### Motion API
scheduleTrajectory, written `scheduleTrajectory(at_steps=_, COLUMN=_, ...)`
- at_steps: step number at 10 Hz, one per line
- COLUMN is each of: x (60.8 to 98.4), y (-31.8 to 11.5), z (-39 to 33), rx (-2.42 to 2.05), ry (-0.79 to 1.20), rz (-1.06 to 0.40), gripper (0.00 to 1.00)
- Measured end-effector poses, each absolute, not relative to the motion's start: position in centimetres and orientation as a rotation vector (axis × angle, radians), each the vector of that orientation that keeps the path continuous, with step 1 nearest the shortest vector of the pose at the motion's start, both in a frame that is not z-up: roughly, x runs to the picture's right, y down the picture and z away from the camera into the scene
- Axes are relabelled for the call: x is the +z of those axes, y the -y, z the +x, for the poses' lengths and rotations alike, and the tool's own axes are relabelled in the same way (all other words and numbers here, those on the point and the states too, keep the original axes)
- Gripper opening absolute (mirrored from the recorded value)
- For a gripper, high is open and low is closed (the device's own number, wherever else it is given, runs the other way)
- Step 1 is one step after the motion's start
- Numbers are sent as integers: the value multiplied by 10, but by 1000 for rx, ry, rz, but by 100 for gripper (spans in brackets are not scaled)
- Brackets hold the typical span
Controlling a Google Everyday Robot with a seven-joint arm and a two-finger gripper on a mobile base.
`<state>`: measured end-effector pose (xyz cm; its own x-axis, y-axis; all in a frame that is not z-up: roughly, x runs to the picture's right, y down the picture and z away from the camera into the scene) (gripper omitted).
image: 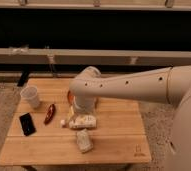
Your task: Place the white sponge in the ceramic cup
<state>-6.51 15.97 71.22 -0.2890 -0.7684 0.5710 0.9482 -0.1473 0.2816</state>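
Table (120, 145) of pale wood fills the near part of my view. Closest to me on it lies the white sponge (84, 141), flat on the boards, on the near side of the hand and well clear of it. Nothing touches the white sponge. Between it and the hand a white bottle (84, 122) lies on its side, its small cap (64, 122) pointing left in my view. The bottle sits beneath the hand, and I cannot tell whether the two touch. Left of the hand and a little nearer than it, a flat black slab (27, 123) lies by the table's left edge. A slim red object (49, 113) lies between the slab and the hand, apart from both.

The hand (82, 111) hangs down from the thick pale arm (134, 85), which comes in from the right across the middle of the table. It is released, fingers spread, and I see nothing grasped in it. Just behind the hand, mostly hidden by the arm's wrist, an orange-red bowl (69, 96) shows a sliver of its rim on the left. Farther left of the hand, toward the table's far left corner, stands the ceramic cup (30, 96), upright with its mouth up, well apart from both the hand and the white sponge. I cannot make out its inside. Beyond the table, past the hand, a long pale rail (39, 55) runs across in front of a dark wall.
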Motion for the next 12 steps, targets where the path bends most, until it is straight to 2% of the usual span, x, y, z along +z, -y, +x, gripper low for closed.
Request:
scheduleTrajectory(at_steps=3, x=720, y=-198, z=-74, rx=-1765, ry=733, rz=-361, gripper=80)
scheduleTrajectory(at_steps=8, x=766, y=-246, z=-78, rx=-1757, ry=767, rz=-459, gripper=80)
scheduleTrajectory(at_steps=12, x=785, y=-256, z=-70, rx=-1745, ry=757, rz=-515, gripper=80)
